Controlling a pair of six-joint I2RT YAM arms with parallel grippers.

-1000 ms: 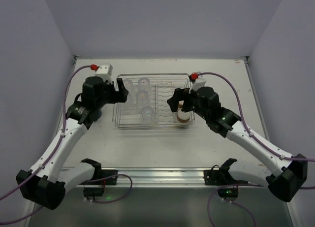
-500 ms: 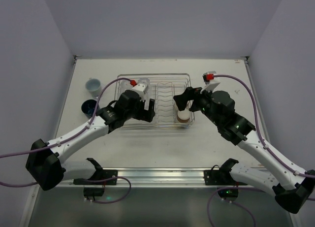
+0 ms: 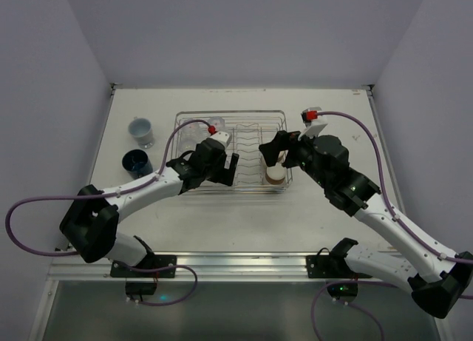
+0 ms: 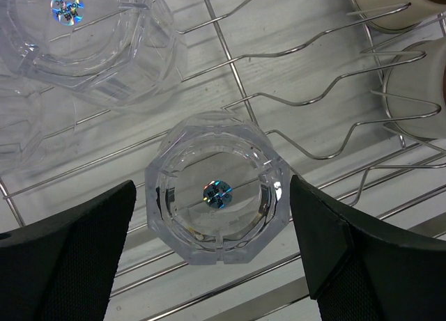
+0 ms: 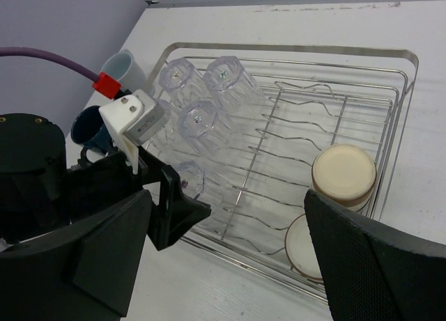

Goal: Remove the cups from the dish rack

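Observation:
The silver wire dish rack [image 3: 229,113] holds several upside-down clear tumblers on its left and two tan cups [image 3: 275,174] at its near right. My left gripper [image 3: 222,171] is open low over the rack's near left. In the left wrist view its fingers straddle one clear tumbler [image 4: 217,189] without touching it, left gripper [image 4: 212,196]. My right gripper [image 3: 277,150] is open and empty above the tan cups [image 5: 343,171]. A pale blue-white cup [image 3: 140,130] and a dark blue cup [image 3: 137,162] stand on the table left of the rack.
Further clear tumblers [image 5: 198,119] lie behind the one between my left fingers. Divider wires [image 4: 306,98] run across the rack's middle. The left arm's purple cable [image 3: 174,137] loops over the rack's left edge. Walls close the table on three sides.
My left gripper has swung from the rack's left edge to its near-left part, over a clear tumbler. The two blue cups now show. My right gripper has drawn slightly back.

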